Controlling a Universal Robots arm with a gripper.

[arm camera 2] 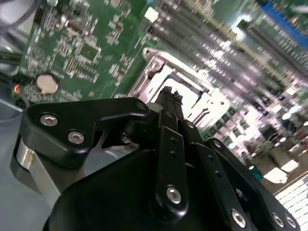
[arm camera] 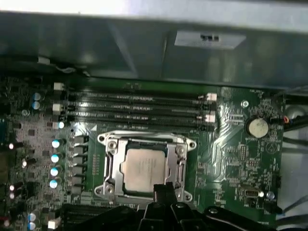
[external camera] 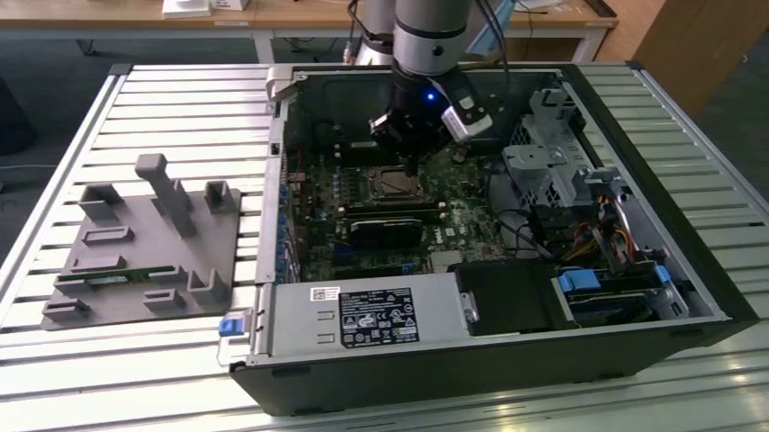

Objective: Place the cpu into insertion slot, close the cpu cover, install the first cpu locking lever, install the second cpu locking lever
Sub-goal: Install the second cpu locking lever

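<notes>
Black gripper [arm camera 2: 169,96] linkages lie closest in both wrist views, the fingertips drawn together with nothing visible between them, poised just over the socket's edge. Beyond them in the first wrist view, the cpu [arm camera: 143,167] lies flat in the insertion slot [arm camera: 111,185], silvery top facing up, with the cpu cover [arm camera: 179,159] closed down around it, its window framing the chip. In the exterior view the arm [external camera: 428,36] reaches straight down into the open computer case [external camera: 673,270], fingertips just above the socket on the green motherboard [external camera: 463,211]; a grey fixture tray [external camera: 144,252] sits on the slatted table [external camera: 72,378] toward the exterior view's left.
</notes>
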